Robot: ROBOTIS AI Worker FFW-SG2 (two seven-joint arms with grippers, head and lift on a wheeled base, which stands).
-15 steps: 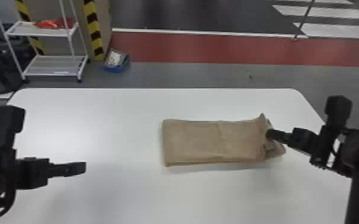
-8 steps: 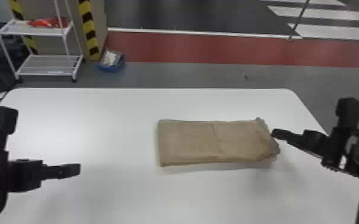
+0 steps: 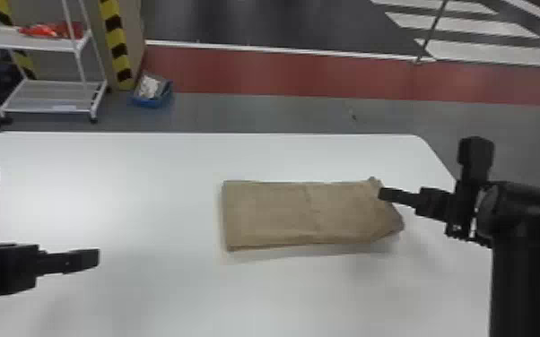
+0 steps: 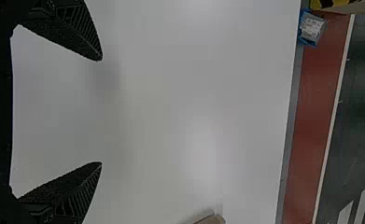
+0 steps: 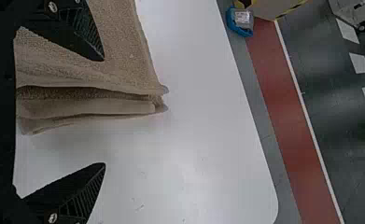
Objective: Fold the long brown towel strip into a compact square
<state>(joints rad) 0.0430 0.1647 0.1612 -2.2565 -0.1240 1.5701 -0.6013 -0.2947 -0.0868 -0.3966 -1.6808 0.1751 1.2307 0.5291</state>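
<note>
Head view: brown towel on white table, cart beyond.

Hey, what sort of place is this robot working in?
Probably a workshop or robotics lab: a white shelf rack, yellow-and-black warning stripes and white floor markings lie beyond the table.

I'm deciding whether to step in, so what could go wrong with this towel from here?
The towel's layers gape at its right end, so the open right end effector might pinch only some of them. That end also slants, so another fold could come out crooked. And with the left end effector open and away from the towel, a pull might slide the whole thing.
</note>
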